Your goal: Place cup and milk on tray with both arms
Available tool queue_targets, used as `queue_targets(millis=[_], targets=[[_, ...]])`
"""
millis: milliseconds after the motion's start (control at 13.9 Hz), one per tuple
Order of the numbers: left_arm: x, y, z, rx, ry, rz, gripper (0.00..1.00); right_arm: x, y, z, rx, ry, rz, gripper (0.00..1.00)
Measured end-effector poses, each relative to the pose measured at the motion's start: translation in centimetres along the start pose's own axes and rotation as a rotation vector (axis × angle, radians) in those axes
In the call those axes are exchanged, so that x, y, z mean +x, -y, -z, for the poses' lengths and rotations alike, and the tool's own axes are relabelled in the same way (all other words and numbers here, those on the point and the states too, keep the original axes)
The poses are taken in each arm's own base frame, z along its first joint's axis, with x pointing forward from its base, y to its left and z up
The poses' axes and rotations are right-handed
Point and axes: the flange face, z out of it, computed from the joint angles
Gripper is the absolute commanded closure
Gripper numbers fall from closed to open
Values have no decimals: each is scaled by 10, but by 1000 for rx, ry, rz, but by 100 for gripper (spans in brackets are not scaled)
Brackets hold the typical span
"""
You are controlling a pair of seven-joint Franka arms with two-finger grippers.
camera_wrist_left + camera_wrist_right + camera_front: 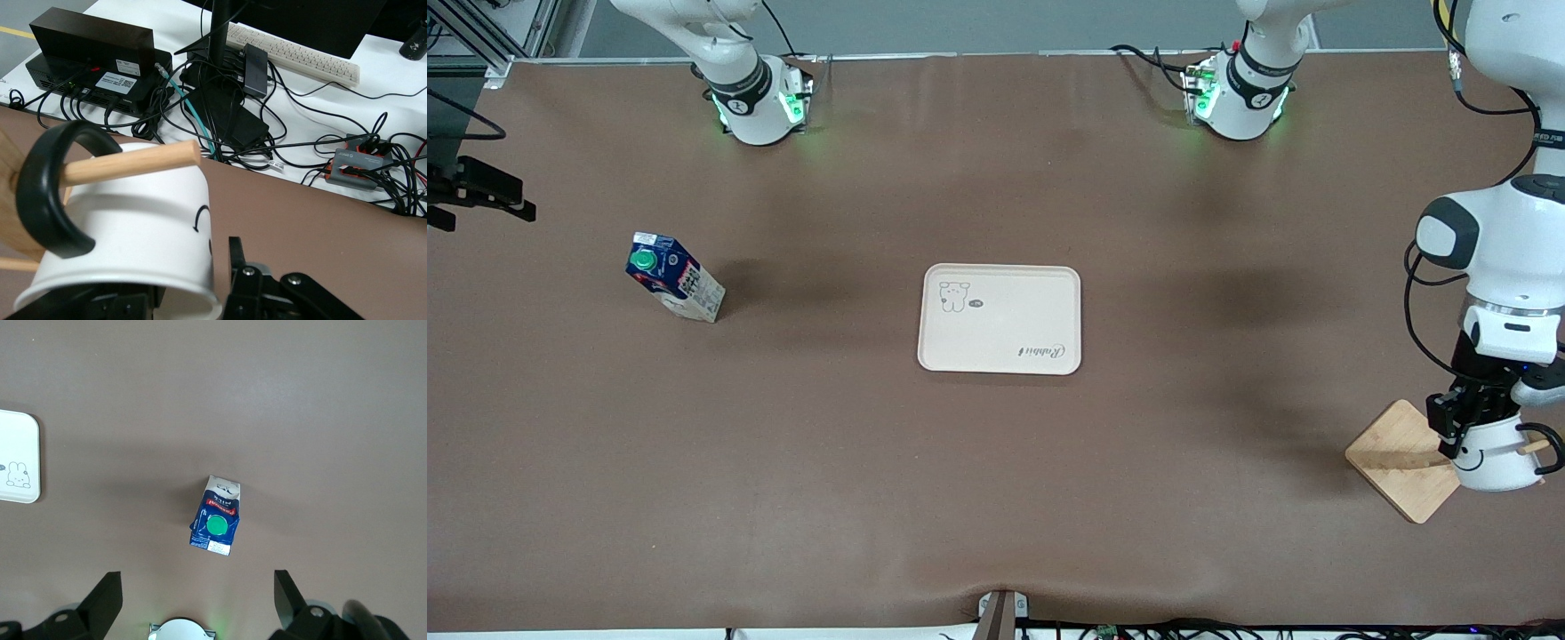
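The cup (1494, 453) hangs by its black handle on a wooden peg (133, 163) at the left arm's end of the table. My left gripper (1458, 427) is at the cup's rim. In the left wrist view one finger (237, 267) stands outside the cup (133, 220) with a small gap to its wall, and the other is dark under the rim. The milk (674, 277) stands on the table toward the right arm's end. My right gripper (195, 577) is open and empty, high over the milk (217, 517). The tray (1000, 356) lies bare mid-table.
The peg stands on a square wooden base (1396, 462) near the table's edge at the left arm's end. Both arm bases (756, 102) (1240, 98) stand along the table's edge farthest from the front camera. A corner of the tray shows in the right wrist view (20, 453).
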Motion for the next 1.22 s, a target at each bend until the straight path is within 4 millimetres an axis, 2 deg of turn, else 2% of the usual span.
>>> queue_targets(millis=[143, 287, 860, 1004, 1219], targets=[[1, -1, -1, -2, -2, -1, 87, 0, 0, 0, 0, 1, 0, 0], [2, -5, 0, -7, -4, -4, 100, 0, 0, 0, 0, 1, 0, 0], [12, -14, 7, -17, -25, -104, 100, 1, 0, -1, 1, 5, 0, 0], [14, -26, 13, -25, -9, -125, 100, 1, -2, -3, 2, 8, -2, 0], [23, -54, 37, -31, 51, -161, 100, 5, -7, -10, 6, 22, -10, 0]])
